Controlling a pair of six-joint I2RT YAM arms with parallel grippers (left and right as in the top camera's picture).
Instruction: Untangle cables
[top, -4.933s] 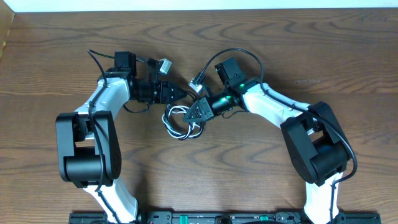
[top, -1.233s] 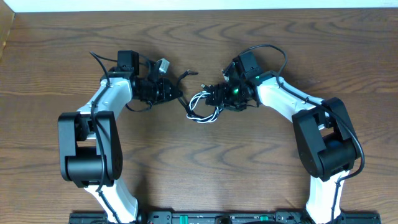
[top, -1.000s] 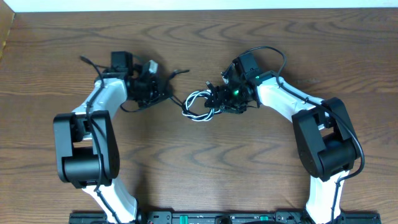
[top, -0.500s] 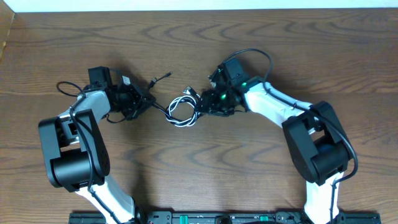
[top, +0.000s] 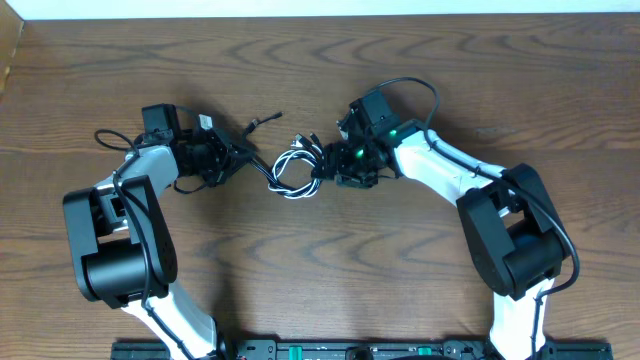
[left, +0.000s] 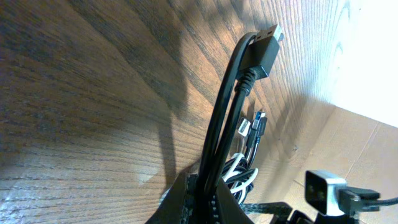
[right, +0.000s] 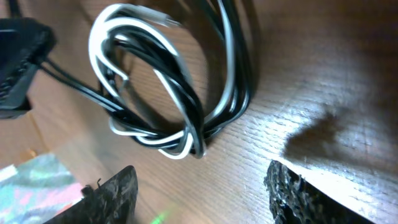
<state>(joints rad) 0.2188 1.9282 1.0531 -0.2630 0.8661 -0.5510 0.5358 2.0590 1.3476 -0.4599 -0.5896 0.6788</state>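
Note:
The cables (top: 293, 176) lie as a small tangle of white and black loops mid-table between both arms. My left gripper (top: 240, 158) sits just left of the tangle, shut on a black cable (left: 217, 134) whose USB plug (left: 265, 46) sticks out past the jaws; that plug (top: 271, 119) points up-right in the overhead view. The looped tangle (left: 241, 172) shows just beyond the left fingers. My right gripper (top: 322, 166) is at the tangle's right edge. In the right wrist view its gripper (right: 199, 194) stands open over bare wood, with the loops (right: 166, 93) just ahead, untouched.
The wooden table (top: 330, 260) runs under everything. Thick black arm cables (top: 110, 137) arch behind the right wrist (top: 405, 90) and the left wrist. A cardboard edge (top: 10, 50) shows at the far left corner.
Over the last second my left arm pulled leftward with the black cable, dragging the tangle left. The right gripper followed it left and now stays open beside the loops.

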